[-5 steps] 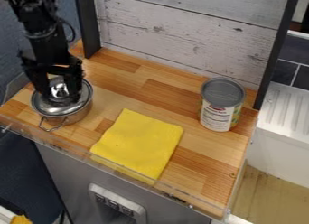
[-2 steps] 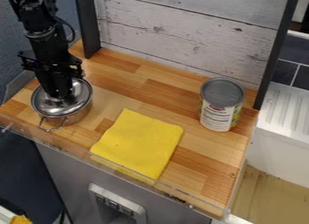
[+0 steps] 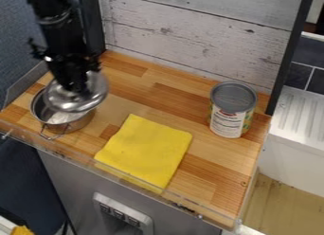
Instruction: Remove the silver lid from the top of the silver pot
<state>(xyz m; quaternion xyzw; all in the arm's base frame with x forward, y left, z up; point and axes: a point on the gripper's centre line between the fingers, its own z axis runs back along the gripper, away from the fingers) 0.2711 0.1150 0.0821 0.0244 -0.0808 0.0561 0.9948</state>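
Lid lift looks mostly done. My hand [image 3: 77,86] is closed on the top of the lid [image 3: 90,102], presumably at its knob, though the grip itself is hidden. Lid is up and tilted over the pot [image 3: 73,125], set toward the pot's back right side, with part of the opening exposed at left. Can't tell whether the lid's near edge clears the rim or brushes it.

Pot sits upright at the left end of the tabletop [image 3: 209,170], near the clear front guard [image 3: 179,197]. Yellow cloth [image 3: 147,151] lies flat to the right of the pot, can [image 3: 231,118] stands well apart at the far right.

Left to do, as I judge it: carry the lid fully clear of the pot, set it down, let go. I'd raise it a bit more before going sideways; a low edge could catch the rim and drag the pot. Smooth metal could also swivel in my grip.
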